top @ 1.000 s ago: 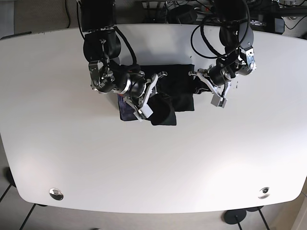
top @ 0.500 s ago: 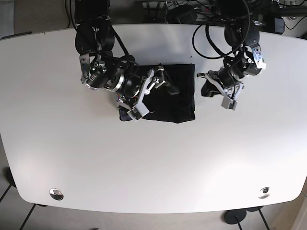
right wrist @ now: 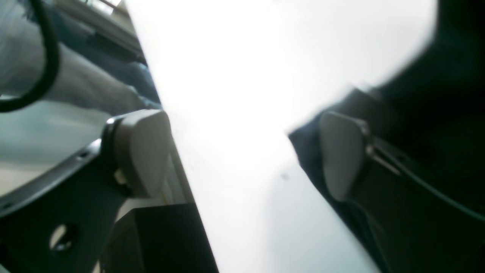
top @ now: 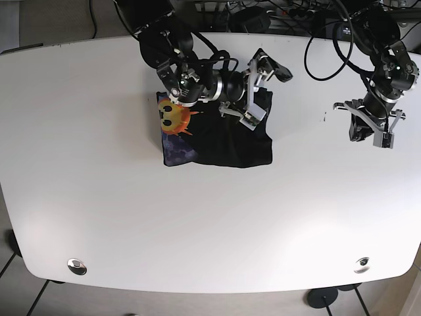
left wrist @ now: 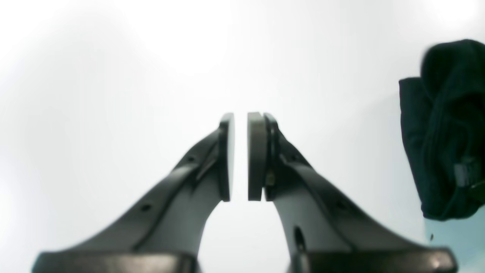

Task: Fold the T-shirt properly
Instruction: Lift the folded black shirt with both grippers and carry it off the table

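The dark T-shirt (top: pixel 223 141) lies folded in a rough square at the back middle of the white table (top: pixel 197 224), an orange print (top: pixel 174 115) showing at its left end. My right gripper (top: pixel 270 95) hovers over the shirt's far right corner, open, with nothing between its pads. The right wrist view shows the same right gripper (right wrist: pixel 242 151) spread wide, dark T-shirt cloth (right wrist: pixel 435 113) behind one finger. My left gripper (top: pixel 370 135) is well to the right of the shirt over bare table. In the left wrist view the left gripper (left wrist: pixel 241 155) has its pads almost touching and empty, the T-shirt (left wrist: pixel 443 132) at the right edge.
Cables and dark equipment (top: pixel 263 16) crowd the floor behind the table's far edge. Two round metal fittings (top: pixel 77 266) sit near the front corners. Both arm bases stand at the back of the table.
The right gripper let go of the fold and moved toward the shirt's far right corner. The shirt now lies flat with the orange print uncovered. The left arm drew away to the right.
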Controlling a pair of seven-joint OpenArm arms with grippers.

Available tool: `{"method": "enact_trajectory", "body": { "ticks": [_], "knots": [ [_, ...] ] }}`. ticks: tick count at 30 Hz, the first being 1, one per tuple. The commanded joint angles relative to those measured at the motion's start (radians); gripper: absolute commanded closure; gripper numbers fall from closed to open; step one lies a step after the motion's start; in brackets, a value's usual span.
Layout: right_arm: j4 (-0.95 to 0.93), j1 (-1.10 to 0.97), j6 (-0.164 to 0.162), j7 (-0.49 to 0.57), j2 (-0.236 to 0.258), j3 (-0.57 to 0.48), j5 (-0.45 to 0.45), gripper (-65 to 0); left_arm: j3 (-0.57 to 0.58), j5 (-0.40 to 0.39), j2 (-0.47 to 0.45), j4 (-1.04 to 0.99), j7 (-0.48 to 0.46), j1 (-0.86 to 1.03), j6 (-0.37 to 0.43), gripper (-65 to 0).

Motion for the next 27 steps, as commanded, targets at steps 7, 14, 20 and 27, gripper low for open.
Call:
{"method": "enact_trajectory", "body": {
  "ticks": [7, 14, 20, 27],
  "knots": [
    [0.222, 0.016, 0.006, 0.025, 0.101, 0.231, 0.032, -58.8, 0.208, -0.01, -0.007, 0.077, -0.025, 0.04, -0.003, -4.3],
    [0.102, 0.101, 0.006, 0.023, 0.141, 0.521, 0.023, -24.6, 0.567, -0.003, 0.046, 0.073, -0.028, -0.002, 0.004, -4.3],
    [-0.191, 0.257, 0.007, 0.075, 0.19, 0.516, 0.021, -12.4, 0.681, 0.161, 0.128, -0.009, -0.028, 0.0, 0.004, -4.3],
    [-0.425, 0.294, 0.016, 0.31, 0.22, 0.402, -0.088, -12.2, 0.618, 0.176, 0.118, -0.188, -0.154, 0.055, -0.002, -4.3]
  ]
}}
